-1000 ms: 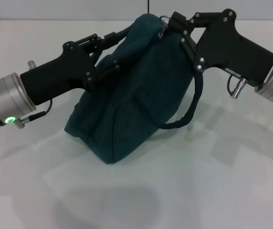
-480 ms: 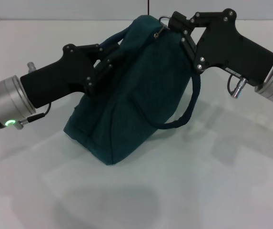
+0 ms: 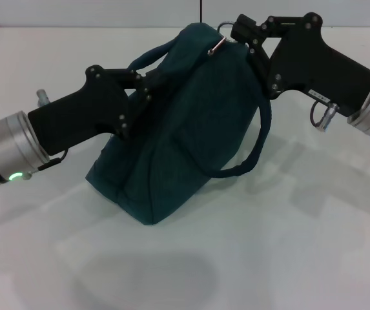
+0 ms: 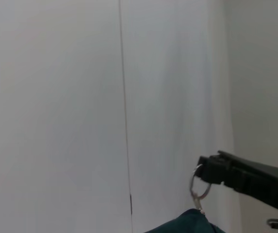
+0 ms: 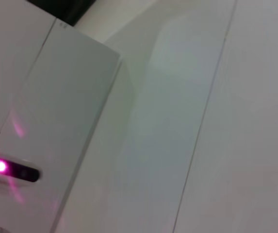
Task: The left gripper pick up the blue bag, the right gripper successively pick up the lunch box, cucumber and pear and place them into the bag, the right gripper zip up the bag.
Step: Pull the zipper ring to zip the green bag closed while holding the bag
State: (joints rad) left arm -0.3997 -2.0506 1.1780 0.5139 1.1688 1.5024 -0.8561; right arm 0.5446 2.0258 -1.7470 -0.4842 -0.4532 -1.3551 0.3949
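A white tabletop (image 3: 249, 258) fills the scene, with a pale wall behind it. The blue bag (image 3: 185, 123) stands near the middle of the tabletop, leaning, its base on the surface and its peak toward the far side. One strap (image 3: 256, 145) hangs loose down its right side, curving back to the bag's front face.

The left pincer (image 3: 147, 82) reaches in from the left and is clenched on the bag's left edge (image 3: 149, 57), near the opening. The right pincer (image 3: 236, 33) comes in from the right at the bag's peak, clenched on the ring (image 3: 223, 27) of the zip pull (image 3: 217, 45); the left wrist view shows the same ring (image 4: 199, 187) hanging from its tip above the bag's point. Lunch box, cucumber and pear cannot be seen.

The right wrist view shows only pale panels and a small pink light (image 5: 1, 166).
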